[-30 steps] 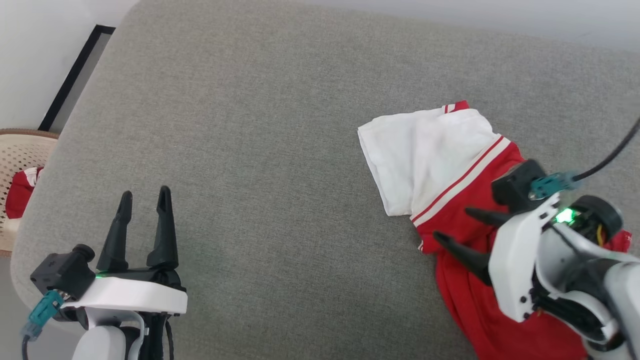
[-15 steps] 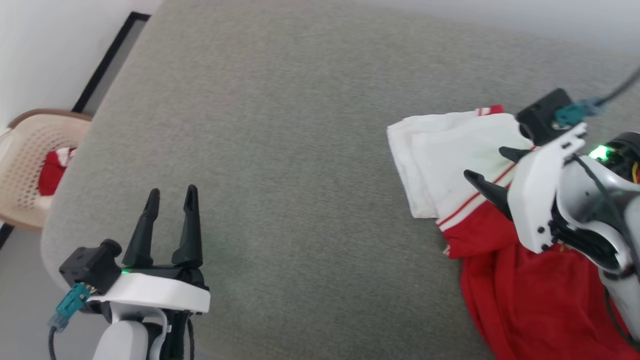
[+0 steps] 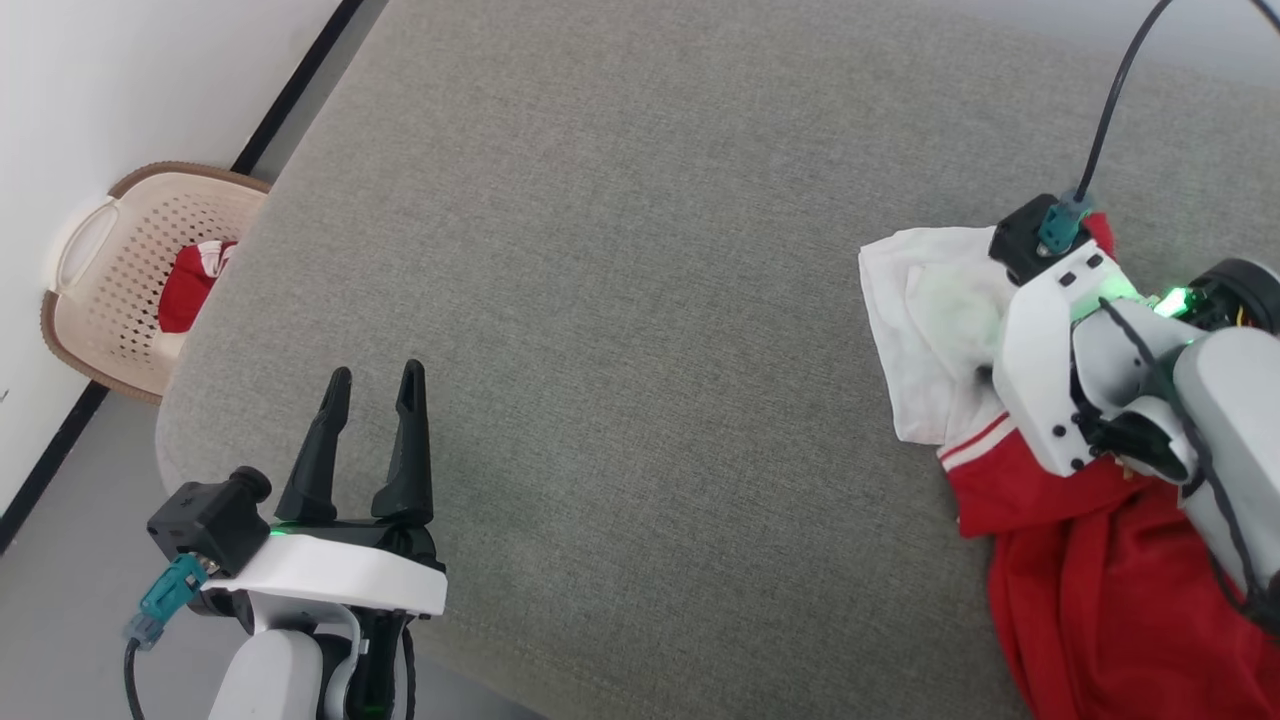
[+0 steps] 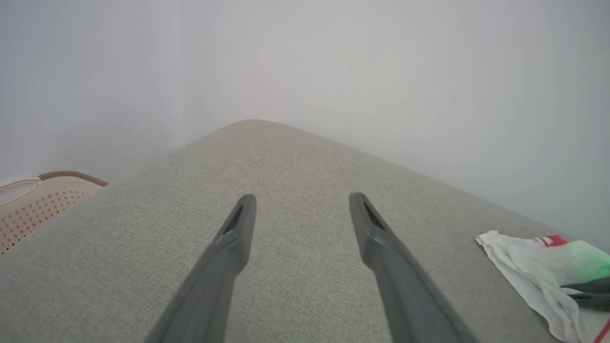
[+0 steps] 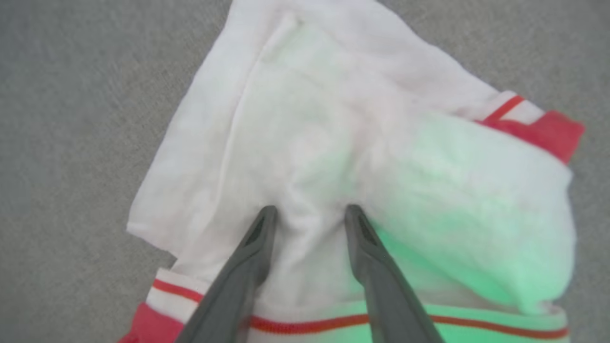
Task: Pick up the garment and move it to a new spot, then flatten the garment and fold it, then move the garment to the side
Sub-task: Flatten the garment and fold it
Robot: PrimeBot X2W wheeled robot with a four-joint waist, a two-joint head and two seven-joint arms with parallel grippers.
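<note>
Red soft jersey shirt (image 3: 1090, 600) with white sleeve panels lies crumpled at the right edge of the grey woven cushion (image 3: 640, 250). Right wrist view shows the right gripper (image 5: 310, 209) half-closed, tips pressed into the white sleeve with a pucker between them, and I cannot tell if it grips; head view hides those tips behind the wrist. Well apart, the left gripper (image 3: 376, 372) gapes wide and empty.

— Where's the shirt (image 3: 1090, 590)?
— Far right on the grey pad (image 3: 620, 300), crumpled, not spread flat.
— What shows?
— A white sleeve, folded over itself, points left. Red-and-white striped trim borders it. The red body bunches nearer, running off the head view's near right edge.
</note>
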